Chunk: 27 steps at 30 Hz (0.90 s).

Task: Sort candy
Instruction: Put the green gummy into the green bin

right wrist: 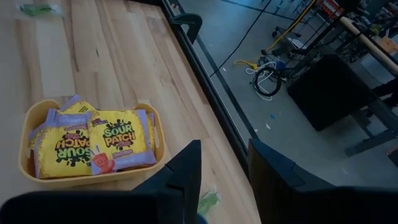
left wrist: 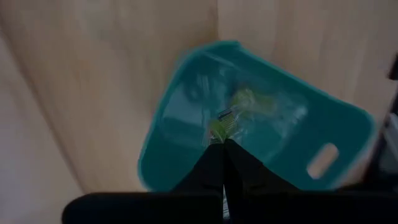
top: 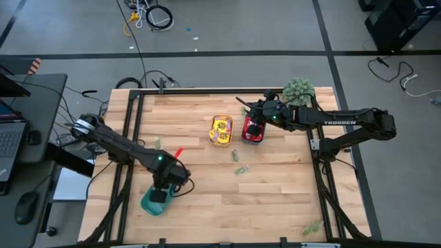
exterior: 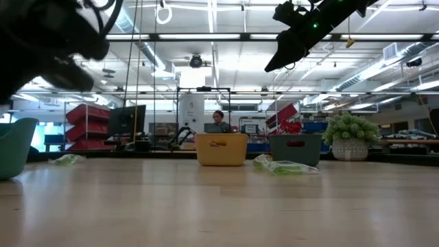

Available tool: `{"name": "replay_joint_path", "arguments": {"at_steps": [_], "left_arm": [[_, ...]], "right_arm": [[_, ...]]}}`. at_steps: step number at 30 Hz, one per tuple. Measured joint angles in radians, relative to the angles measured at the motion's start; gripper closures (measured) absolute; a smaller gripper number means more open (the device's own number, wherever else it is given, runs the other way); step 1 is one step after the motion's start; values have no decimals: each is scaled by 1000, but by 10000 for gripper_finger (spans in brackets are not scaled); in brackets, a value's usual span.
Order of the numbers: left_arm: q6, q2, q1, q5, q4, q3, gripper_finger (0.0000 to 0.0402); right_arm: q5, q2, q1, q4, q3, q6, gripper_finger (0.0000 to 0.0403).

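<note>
left gripper (left wrist: 222,142) pinched on a pale green candy (left wrist: 227,118) directly over the teal tray (left wrist: 168,155) near the table's front-left corner — right gripper (right wrist: 224,163) parted, empty.

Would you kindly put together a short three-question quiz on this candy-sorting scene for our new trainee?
1. True or false: the left gripper hangs over the teal tray with its fingers shut on a pale green candy.
2. What fills the yellow tray? A) red packets B) yellow packets C) nothing
3. Fill in: the right gripper, fingers apart, is above the ___ tray.

Key: 1 true; 2 B, yellow packets; 3 red-filled.
</note>
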Motion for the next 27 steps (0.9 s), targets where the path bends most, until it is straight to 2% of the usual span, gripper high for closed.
{"name": "replay_joint_path", "arguments": {"at_steps": [5, 13, 21, 27], "left_arm": [[-19, 0, 15, -53, 142, -111, 401], [-12, 0, 135, -274, 221, -176, 401], [124, 0, 330, -555, 388, -176, 401], [325, 0, 525, -591, 626, -176, 401]], "right_arm": [[0, 0, 0, 0, 0, -1, 285], [0, 0, -1, 0, 0, 0, 288], [0, 0, -1, 0, 0, 3, 289], [0, 0, -2, 0, 0, 1, 288]]}}
